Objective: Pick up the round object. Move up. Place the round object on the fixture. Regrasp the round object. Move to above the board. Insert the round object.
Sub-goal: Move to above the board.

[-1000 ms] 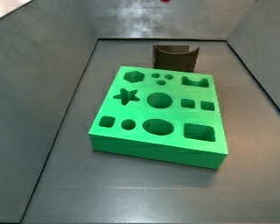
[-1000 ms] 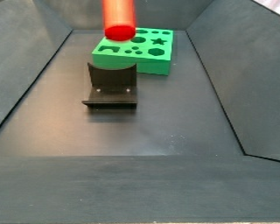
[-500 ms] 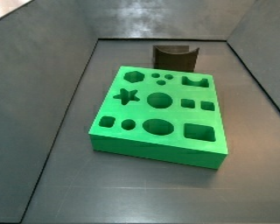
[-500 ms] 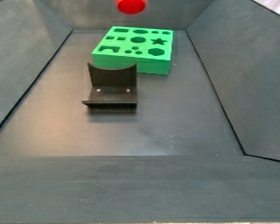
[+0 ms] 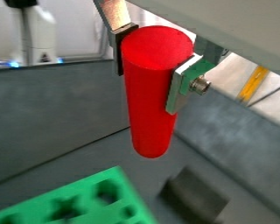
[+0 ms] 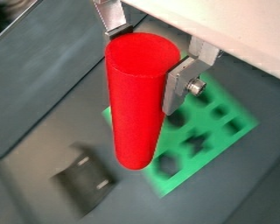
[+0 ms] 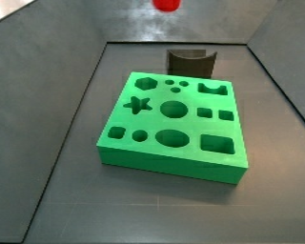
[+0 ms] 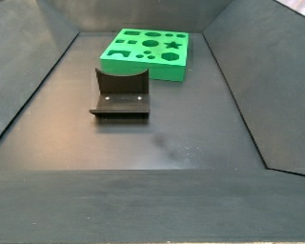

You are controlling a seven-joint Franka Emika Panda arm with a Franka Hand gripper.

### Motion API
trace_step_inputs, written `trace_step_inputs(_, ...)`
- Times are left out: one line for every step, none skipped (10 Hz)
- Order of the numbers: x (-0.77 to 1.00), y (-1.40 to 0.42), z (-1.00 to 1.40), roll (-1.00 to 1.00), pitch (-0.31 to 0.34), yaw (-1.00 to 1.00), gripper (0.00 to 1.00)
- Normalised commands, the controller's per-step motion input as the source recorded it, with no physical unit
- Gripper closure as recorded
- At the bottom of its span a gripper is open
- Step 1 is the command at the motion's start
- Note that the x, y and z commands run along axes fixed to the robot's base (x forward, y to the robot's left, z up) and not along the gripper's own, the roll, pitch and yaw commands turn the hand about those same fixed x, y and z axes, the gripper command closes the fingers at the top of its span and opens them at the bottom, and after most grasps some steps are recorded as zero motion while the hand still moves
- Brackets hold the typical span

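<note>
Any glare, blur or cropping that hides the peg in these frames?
Both wrist views: peg sharp, held between the gripper's fingers, board beneath slightly soft. A side view crops the peg at the top edge; the remaining side view misses it, with floor sheen only.

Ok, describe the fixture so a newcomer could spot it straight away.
Start at the big green board on the grey floor. Just off one edge stands the fixture, a small dark block with a curved notch on top, not green. The claw holds the red round object high above.
</note>
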Motion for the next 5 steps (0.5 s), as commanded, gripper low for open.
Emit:
trace_step_inputs(-0.40, -0.76, 0.18, -1.00, -0.017, -0.15, 1.00)
trace_step_inputs(-0.28, -0.49, 0.11, -1.00, -0.015, -0.14, 1.00)
trace_step_inputs(-0.17, -0.21, 0.05, -0.87, -0.016, -0.11, 1.00)
trace_step_inputs(-0.13, -0.14, 0.03, -0.73, -0.022, -0.08, 1.00)
trace_step_inputs(-0.09, -0.06, 0.02, -0.45, -0.030, -0.04, 1.00)
